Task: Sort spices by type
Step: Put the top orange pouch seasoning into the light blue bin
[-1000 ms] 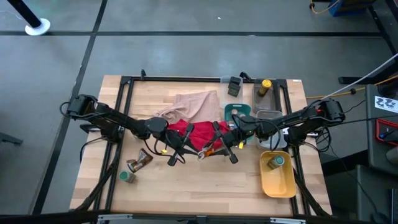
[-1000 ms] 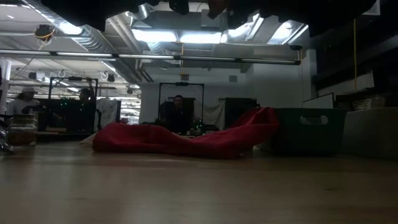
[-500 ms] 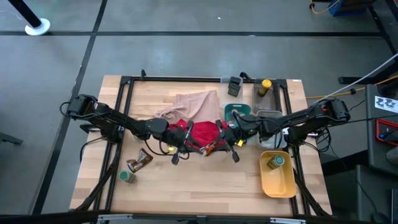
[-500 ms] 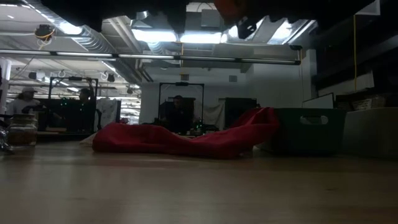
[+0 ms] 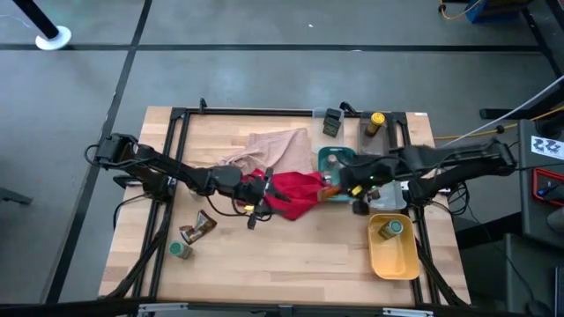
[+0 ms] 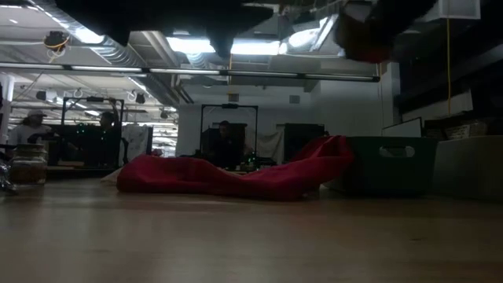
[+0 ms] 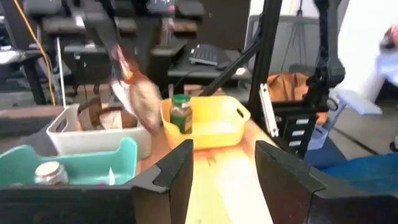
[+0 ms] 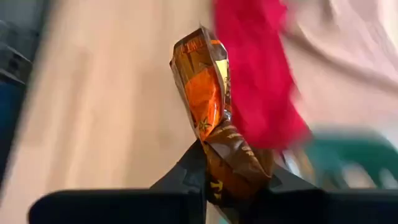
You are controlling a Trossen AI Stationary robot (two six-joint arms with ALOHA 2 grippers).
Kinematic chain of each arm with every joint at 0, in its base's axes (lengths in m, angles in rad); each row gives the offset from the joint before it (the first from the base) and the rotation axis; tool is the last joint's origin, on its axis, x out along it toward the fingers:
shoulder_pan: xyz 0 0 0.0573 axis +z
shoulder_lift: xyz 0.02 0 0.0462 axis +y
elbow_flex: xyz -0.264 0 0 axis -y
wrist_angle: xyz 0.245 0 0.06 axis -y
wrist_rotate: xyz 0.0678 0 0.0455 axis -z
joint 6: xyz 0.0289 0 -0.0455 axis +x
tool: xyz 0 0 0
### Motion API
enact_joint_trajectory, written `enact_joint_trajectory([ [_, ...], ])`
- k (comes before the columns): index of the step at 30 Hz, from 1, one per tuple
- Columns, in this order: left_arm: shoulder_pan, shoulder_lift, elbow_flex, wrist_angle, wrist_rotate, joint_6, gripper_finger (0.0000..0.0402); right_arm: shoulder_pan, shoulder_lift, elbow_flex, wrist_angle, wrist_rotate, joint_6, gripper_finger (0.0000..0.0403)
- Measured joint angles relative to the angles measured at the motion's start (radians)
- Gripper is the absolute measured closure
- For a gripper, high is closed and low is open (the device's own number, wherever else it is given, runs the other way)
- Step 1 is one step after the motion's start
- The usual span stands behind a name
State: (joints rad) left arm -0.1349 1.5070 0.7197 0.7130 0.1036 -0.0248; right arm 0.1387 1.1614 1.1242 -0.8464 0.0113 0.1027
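Observation:
My right gripper (image 5: pixel 335 187) is shut on a crinkly orange-brown sachet (image 8: pixel 208 106), held up between the red cloth (image 5: pixel 295 192) and the teal tray (image 5: pixel 339 159). The sachet (image 7: pixel 135 93) also shows in the left wrist view. My left gripper (image 5: pixel 262 202) stands open over the red cloth's left part, nothing between its fingers (image 7: pixel 180 177). Another sachet (image 5: pixel 202 225) and a green-lidded jar (image 5: pixel 181 250) rest on the table at the near left. A jar (image 5: pixel 390 229) stands in the yellow tray (image 5: pixel 397 260). A yellow-capped bottle (image 5: pixel 375 121) stands at the far right. My right gripper pinches the sachet's brown end (image 8: pixel 235 167) between its two fingers. The fingers come from the table's right, slanting down. The sachet's orange end (image 8: pixel 200 59) sticks out beyond the fingertips, and the whole sachet is lifted clear of cloth and table.
A beige cloth (image 5: pixel 273 150) lies behind the red one. A clear tray (image 5: pixel 381 164) sits to the right of the teal tray, which holds a jar (image 7: pixel 48 171). A black frame (image 5: pixel 176 114) runs around the work area. People sit in the room beyond (image 6: pixel 226 141).
Both grippers met at the sachet over the red cloth's near edge. The sachet now goes with my right gripper alone, which has carried it toward the table's right and far side, up to the teal tray. My left gripper has stayed over the red cloth.

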Motion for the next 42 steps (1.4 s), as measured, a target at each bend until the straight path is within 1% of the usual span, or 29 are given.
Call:
enact_joint_trajectory([
  [2,0.0,0.0,0.0,-0.019,0.0,-0.001,0.0248,0.0,0.004,0.087,-0.202,0.043,0.054,0.0352],
  [5,0.0,0.0,0.0,-0.038,0.001,-0.001,0.0251,-0.001,0.008,0.181,-0.425,0.078,0.161,0.0352],
  [7,0.0,0.0,0.0,-0.047,0.002,-0.001,0.0252,-0.001,0.009,0.201,-0.531,0.085,0.234,0.0352],
  [12,0.0,0.0,0.0,-0.051,0.003,-0.001,0.0249,-0.001,0.024,0.203,-0.724,0.1,0.439,0.0352],
  [14,0.0,0.0,0.0,-0.051,0.003,0.002,0.0249,-0.001,0.035,0.193,-0.722,0.128,0.502,0.0352],
  [17,0.0,0.0,0.0,-0.051,0.004,0.006,0.0249,-0.002,0.05,0.177,-0.728,0.1,0.524,0.0352],
  [22,-0.001,0.0,0.0,-0.06,0.004,0.006,0.0249,-0.002,0.098,0.154,-0.723,0.084,0.59,0.0352],
  [28,-0.001,0.0,0.0,-0.086,0.004,0.006,0.0249,-0.013,0.135,0.154,-0.722,0.083,0.596,0.0352],
  [34,-0.001,0.0,0.0,-0.105,0.004,0.004,0.0249,-0.107,0.127,0.154,-0.722,0.057,0.533,0.0352],
  [42,-0.001,0.0,0.0,-0.108,0.004,0.005,0.0249,-0.285,0.125,0.155,-0.725,0.068,0.4,0.0352],
])
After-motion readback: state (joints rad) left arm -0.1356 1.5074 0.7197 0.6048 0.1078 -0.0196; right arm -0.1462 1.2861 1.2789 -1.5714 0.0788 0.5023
